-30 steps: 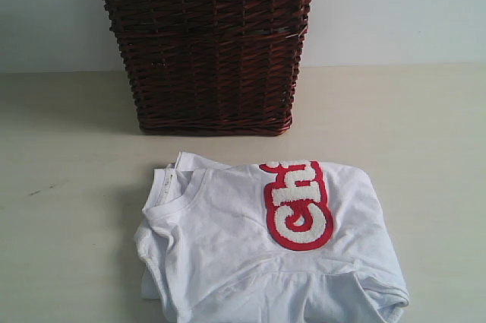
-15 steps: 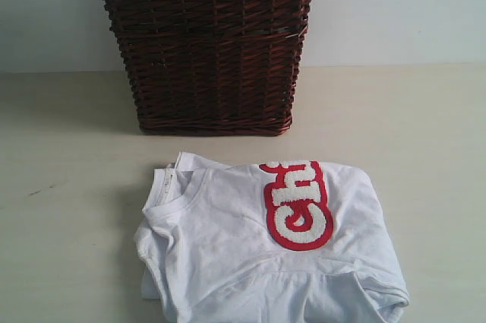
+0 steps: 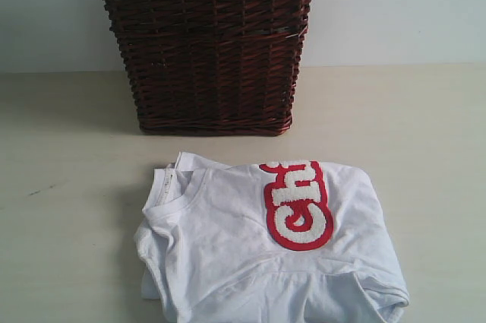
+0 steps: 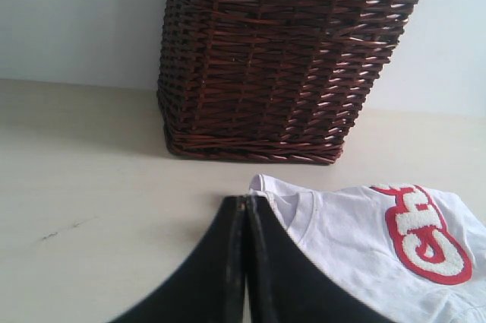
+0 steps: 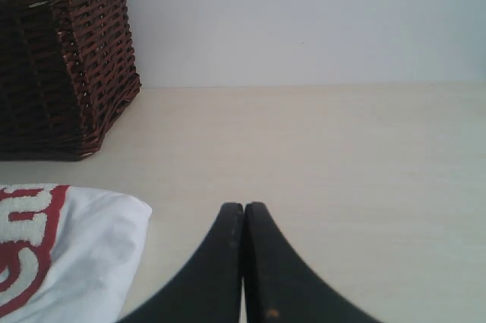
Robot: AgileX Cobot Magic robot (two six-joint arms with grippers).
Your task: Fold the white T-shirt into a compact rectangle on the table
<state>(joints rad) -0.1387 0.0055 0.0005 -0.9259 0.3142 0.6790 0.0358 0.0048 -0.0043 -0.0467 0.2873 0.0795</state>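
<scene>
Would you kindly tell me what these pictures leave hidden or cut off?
- White T-shirt, exterior view: near edge cut off by the frame's bottom.
- Red lettering, exterior view: its end runs out of sight over the folded edge.
- Wicker basket, exterior view: opening and inside cut off at the top.

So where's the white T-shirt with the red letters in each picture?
Exterior view: the white T-shirt lies folded, in front of the wicker basket.
Left wrist view: beside the shut left claw, in front of the basket.
Right wrist view: only one edge shows, beside the shut right claw.
Shared landmark: the basket, seen in all three.
</scene>
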